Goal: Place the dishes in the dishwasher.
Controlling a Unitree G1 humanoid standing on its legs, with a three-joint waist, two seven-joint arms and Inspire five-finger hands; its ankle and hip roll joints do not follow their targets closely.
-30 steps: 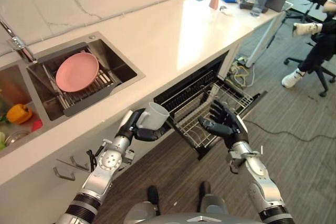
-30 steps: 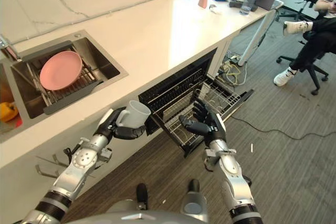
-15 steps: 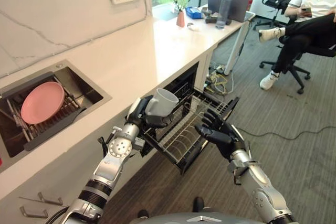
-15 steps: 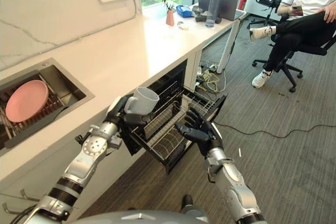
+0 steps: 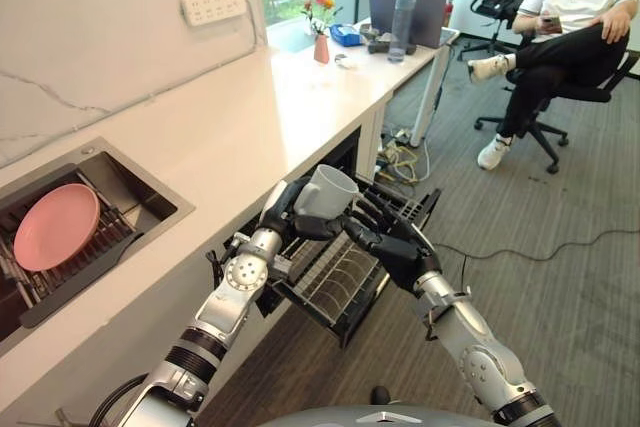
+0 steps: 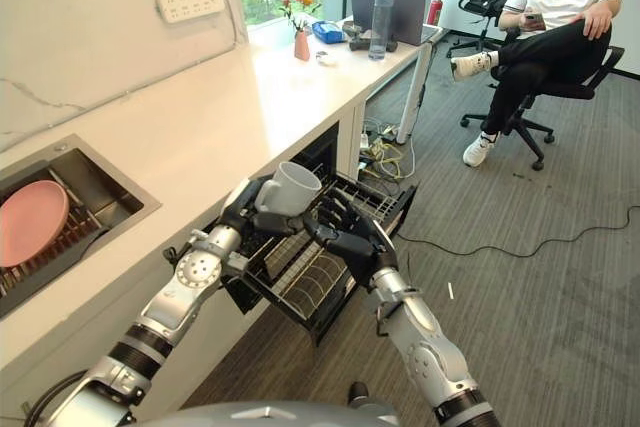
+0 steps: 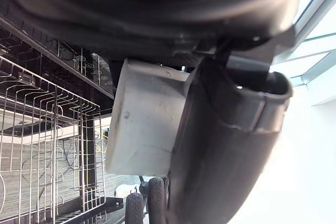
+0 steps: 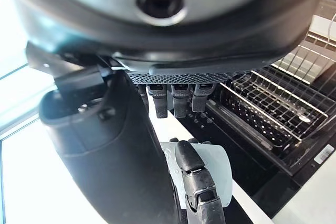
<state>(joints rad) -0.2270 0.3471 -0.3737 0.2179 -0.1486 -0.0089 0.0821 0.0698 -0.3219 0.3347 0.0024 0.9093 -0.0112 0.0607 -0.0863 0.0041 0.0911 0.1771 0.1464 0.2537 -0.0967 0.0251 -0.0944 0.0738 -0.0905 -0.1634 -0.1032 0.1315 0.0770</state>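
I see the white mug gripped in my left hand, held above the pulled-out dishwasher rack. My right hand reaches in just beside it, fingers loosely spread, holding nothing. The pink plate sits in the sink.

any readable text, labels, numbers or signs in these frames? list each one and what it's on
None can be read in any view.
mug: plain white side, no print visible.
dishwasher panel: a row of small marks, too small to read.
bottle at the counter's far end: any label is too small to read.
socket strip on the wall: no legible marking.
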